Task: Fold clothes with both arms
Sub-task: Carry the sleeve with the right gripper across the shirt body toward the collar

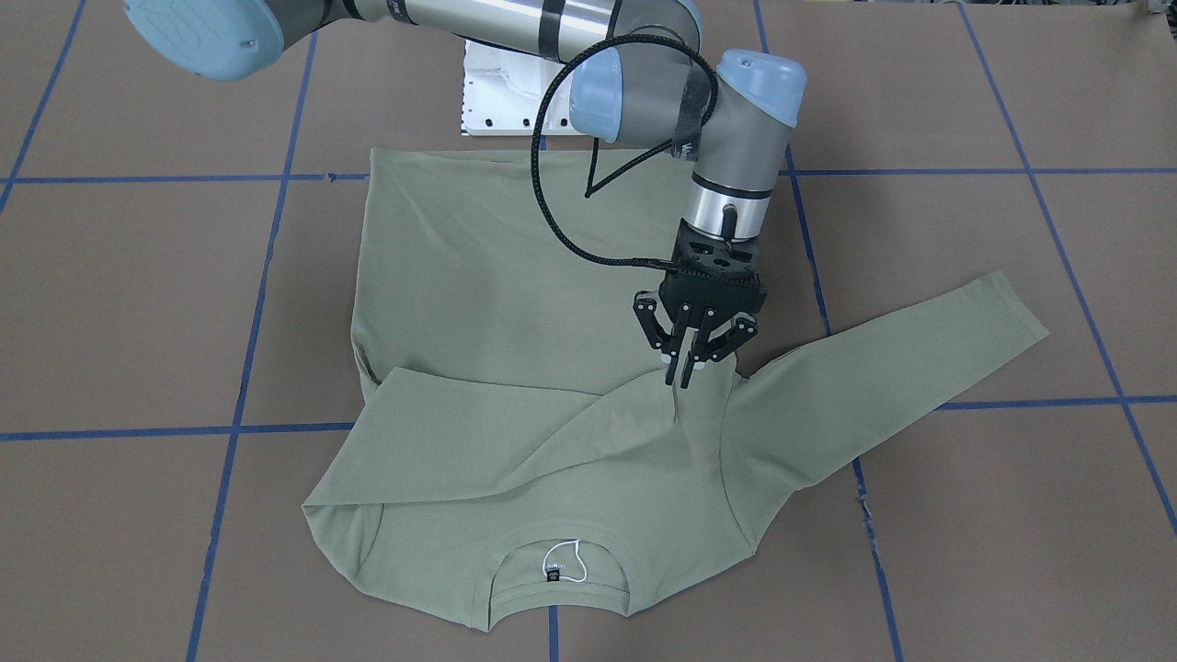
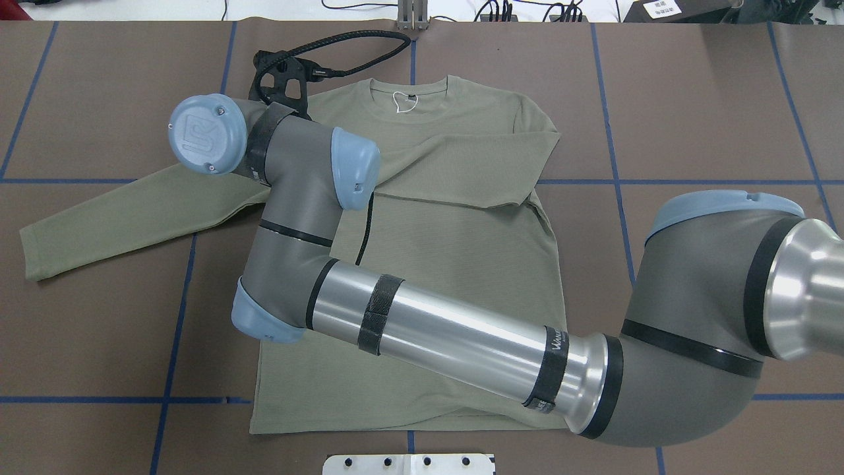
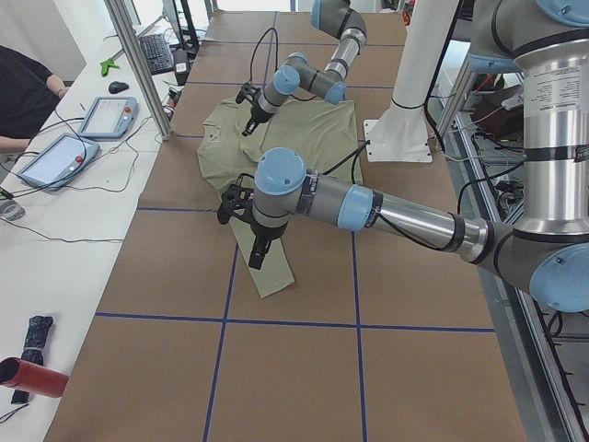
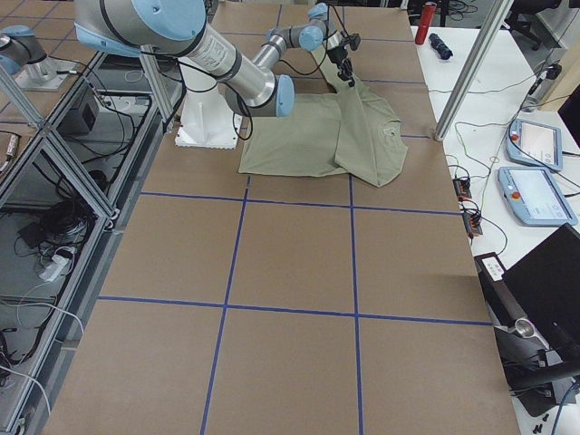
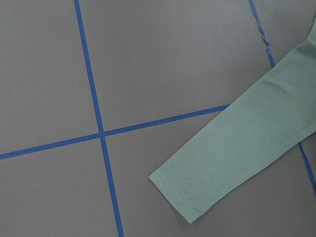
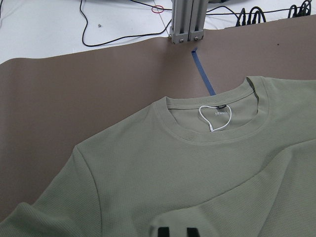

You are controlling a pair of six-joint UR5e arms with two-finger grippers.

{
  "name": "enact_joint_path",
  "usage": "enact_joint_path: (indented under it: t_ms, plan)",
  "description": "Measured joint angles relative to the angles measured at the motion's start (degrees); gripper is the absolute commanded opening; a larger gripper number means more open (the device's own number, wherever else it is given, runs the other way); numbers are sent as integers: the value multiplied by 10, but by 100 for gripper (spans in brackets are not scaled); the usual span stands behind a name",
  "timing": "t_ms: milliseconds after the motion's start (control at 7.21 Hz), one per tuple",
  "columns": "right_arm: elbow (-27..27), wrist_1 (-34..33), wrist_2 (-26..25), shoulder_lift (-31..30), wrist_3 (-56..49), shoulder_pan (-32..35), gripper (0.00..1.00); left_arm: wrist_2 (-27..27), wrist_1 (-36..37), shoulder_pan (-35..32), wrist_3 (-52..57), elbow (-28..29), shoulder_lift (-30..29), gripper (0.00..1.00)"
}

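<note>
**Markings.** The shirt [image 1: 515,303] is carrying a black neck label [image 6: 220,111] inside the collar. The label's white print is too small to read. A white string loop [image 6: 216,119] is hanging from it. A blue joint cap [image 2: 201,135] on the right arm [image 2: 455,336] is showing an embossed "UR" logo. A black strap [image 2: 550,366] on the forearm is bearing white lettering that cannot be read.

**Work item.** The shirt is lying flat at the table centre with its collar on the side away from the robot. One sleeve [image 1: 515,432], from the robot's right, is lying folded across the chest. The other sleeve [image 1: 901,368] is stretching out flat to the robot's left, with its cuff [image 5: 197,182] resting on the table.

**Grippers.** The right gripper [image 1: 681,370] is pointing down at the folded sleeve's end. Its fingers [image 1: 671,360] are drawn close together, pinching the fabric. In the exterior left view the left gripper [image 3: 258,250] is hanging over the outstretched sleeve, and its finger state cannot be told.

**Surface and room.** A brown table cover [image 1: 119,303] is carrying a grid of blue tape [image 1: 138,432]. A white base plate [image 1: 497,92] is sitting just beyond the hem. An aluminium post [image 6: 186,19] is standing past the collar. A white bench [image 3: 55,239] is holding two tablets [image 3: 106,115], cables and a red cylinder [image 3: 28,376]. A person's black sleeve [image 3: 23,87] is showing at the bench.
</note>
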Motion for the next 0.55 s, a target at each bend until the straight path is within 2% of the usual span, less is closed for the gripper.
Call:
enact_joint_path:
  t_ms: [277, 416, 555]
  plan:
    - [-10, 13, 0, 10, 3, 13, 100, 0, 0, 1, -2, -2, -1, 100]
    - [-12, 13, 29, 14, 1, 28, 100, 0, 1, 1, -5, -1, -9, 100]
    - [-12, 12, 87, 15, -10, 51, 100, 1, 1, 2, -21, 9, -28, 100]
